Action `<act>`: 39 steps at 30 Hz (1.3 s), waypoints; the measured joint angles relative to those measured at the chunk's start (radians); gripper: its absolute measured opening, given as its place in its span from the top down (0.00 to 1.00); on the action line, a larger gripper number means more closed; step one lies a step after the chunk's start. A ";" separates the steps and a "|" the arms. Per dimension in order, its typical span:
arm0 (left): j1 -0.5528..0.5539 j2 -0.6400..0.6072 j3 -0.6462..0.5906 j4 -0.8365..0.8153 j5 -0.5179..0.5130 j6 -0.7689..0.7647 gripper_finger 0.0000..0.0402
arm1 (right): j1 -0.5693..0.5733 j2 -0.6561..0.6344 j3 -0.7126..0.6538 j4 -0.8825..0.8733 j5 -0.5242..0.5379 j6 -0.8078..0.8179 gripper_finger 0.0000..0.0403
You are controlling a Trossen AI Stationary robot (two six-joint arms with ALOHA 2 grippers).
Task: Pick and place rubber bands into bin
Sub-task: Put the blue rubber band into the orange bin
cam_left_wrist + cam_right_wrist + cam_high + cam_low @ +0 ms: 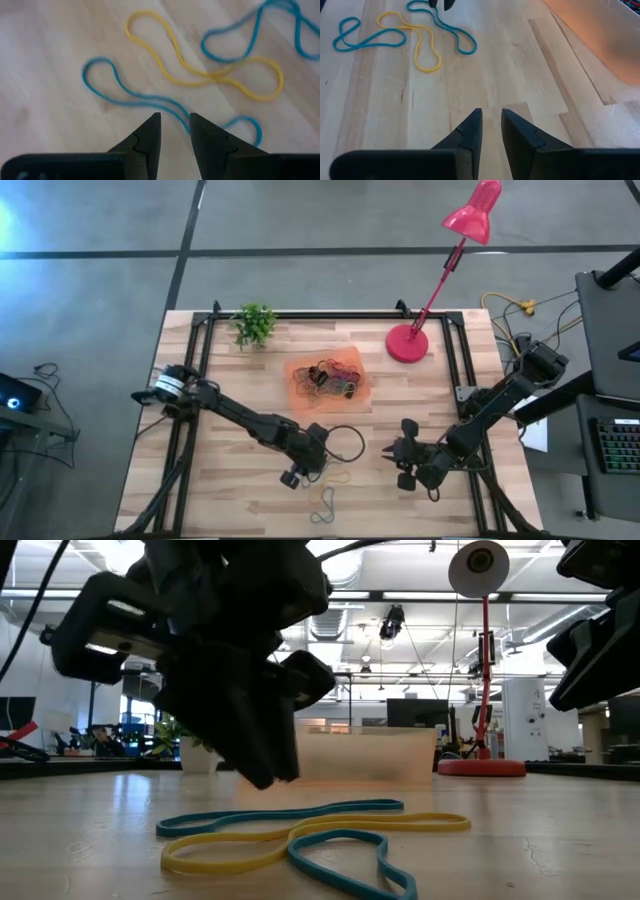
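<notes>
Left gripper (pixel 174 131): low over the loose bands at near-centre of table, fingers a narrow gap apart, nothing between them; tips just short of blue band (pixel 150 100), not touching as far as can be seen.
Why there: prob. lined up to pinch a blue loop next; narrow gap suits a thin floppy band.
Right gripper (pixel 491 127): to the right of the left one, over bare wood, well apart from the bands; fingers nearly together w/ a slim gap, holding nothing. Looks parked/waiting.
Loose rubber bands (pixel 327 502): two blue + one yellow band (pixel 200 75) loosely overlapping, lying flat at near edge, yellow crossing over blue.
Bin (pixel 296 368): orange tray at table centre, far of both grippers, already w/ a heap of mixed bands (pixel 330 378) inside.
Progress (est.): most bands binned; only this small group left out.
Risk: bands may lift as one clump, or band slip from tips since it lies flat on the wood.
Other: red lamp (pixel 407 343) far right, small plant (pixel 255 324) far left, both clear of the work.
</notes>
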 joint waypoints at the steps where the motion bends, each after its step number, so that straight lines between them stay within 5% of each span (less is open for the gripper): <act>1: -0.002 0.000 -0.001 -0.006 -0.002 0.003 0.78 | 0.000 0.000 0.000 0.000 0.000 0.000 0.85; 32: -0.022 0.063 0.002 0.070 0.018 -0.012 0.78 | 0.000 0.001 0.000 0.008 0.000 0.000 0.85; 39: -0.025 0.063 0.001 0.051 -0.052 -0.032 0.78 | 0.000 0.001 0.000 0.009 0.000 0.000 0.86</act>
